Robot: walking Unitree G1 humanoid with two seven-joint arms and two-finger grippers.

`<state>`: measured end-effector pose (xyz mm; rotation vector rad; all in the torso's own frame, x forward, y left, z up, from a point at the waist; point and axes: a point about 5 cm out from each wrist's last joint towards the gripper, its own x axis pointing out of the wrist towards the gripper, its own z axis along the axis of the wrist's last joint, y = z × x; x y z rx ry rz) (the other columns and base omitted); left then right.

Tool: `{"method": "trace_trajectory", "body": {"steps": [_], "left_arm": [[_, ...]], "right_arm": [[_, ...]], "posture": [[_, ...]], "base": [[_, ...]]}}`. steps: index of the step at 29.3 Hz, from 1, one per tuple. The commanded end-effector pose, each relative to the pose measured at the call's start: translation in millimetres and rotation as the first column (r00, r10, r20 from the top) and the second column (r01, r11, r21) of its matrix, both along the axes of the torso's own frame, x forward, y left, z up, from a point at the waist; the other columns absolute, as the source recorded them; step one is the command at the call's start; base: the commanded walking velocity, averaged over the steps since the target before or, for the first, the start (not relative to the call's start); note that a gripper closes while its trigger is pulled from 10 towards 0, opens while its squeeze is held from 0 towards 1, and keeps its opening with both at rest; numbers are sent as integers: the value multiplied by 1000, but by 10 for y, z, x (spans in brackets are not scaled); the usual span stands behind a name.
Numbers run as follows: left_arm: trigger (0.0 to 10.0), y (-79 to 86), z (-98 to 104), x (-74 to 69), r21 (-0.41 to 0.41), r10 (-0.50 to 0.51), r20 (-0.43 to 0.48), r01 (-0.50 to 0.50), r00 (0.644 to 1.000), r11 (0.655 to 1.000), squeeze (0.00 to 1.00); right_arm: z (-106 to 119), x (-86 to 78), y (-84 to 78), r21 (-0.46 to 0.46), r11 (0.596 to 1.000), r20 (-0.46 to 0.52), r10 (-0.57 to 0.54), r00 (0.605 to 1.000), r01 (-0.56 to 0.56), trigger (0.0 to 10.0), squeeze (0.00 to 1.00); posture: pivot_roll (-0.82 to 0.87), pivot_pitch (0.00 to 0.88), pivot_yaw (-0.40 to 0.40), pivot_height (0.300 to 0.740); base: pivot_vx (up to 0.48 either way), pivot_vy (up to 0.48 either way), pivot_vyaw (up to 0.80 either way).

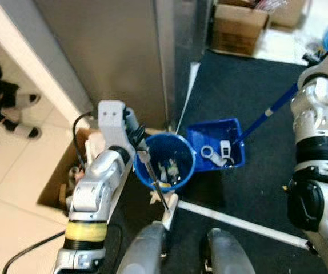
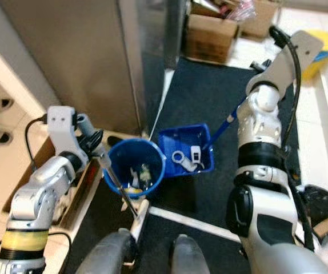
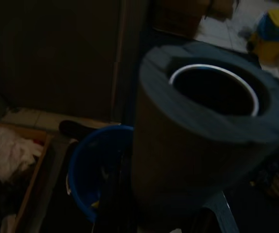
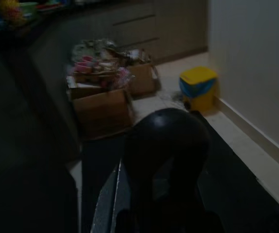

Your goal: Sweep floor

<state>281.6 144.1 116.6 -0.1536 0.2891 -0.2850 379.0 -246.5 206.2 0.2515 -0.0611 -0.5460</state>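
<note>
Dustpan [image 1: 216, 144], blue, sits on the dark floor mat [image 1: 250, 103] just beside the round blue bin [image 1: 165, 161], its rim touching the bin's. Small white scraps lie in the pan, and more bits of litter lie in the bin. A blue handle [image 1: 267, 117] rises from the pan's far side up toward my right arm.

My left claw [image 1: 136, 132] is at the bin's left rim, at the top of a thin metal rod [image 1: 155, 184] that slants down across the bin's mouth to a pale strip on the floor by my feet. I cannot tell how wide its fingers stand or whether they grip the rod. In the left wrist view a thick dark tube with a pale ring inside blocks most of the frame, the bin behind it.

My right claw [image 2: 267, 65] is up by the blue handle; whether it grips the handle I cannot tell.

A cardboard box [image 1: 67, 177] of clutter stands by my left arm, against the grey cabinet [image 1: 112, 57]. More cardboard boxes [image 1: 238, 25] stand at the mat's far end, and a yellow bin [image 2: 318, 48] sits by the wall.
</note>
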Motion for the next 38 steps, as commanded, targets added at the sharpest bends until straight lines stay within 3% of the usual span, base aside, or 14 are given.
{"method": "trace_trajectory", "body": {"steps": [1,12,28,38], "left_arm": [[10000,-37,13,-28,-26,-33,-6,33,999,999,0],[10000,3,14,-9,-4,-8,-10,7,1000,1000,0],[10000,103,-8,53,77,77,9,-77,997,994,0],[10000,135,11,80,67,113,27,-114,993,991,0]], "right_arm": [[91,17,33,47,999,59,9,998,-12,10000,0],[67,22,38,46,999,48,13,999,-15,10000,0],[50,49,92,45,998,38,42,998,-43,10000,0],[43,51,102,45,998,37,49,998,-51,10000,0]], "posture": [[47,45,16,740],[47,45,16,740],[44,42,8,740],[44,42,6,740]], "base": [[0,0,800],[0,0,800],[0,0,0],[261,-354,0]]}}
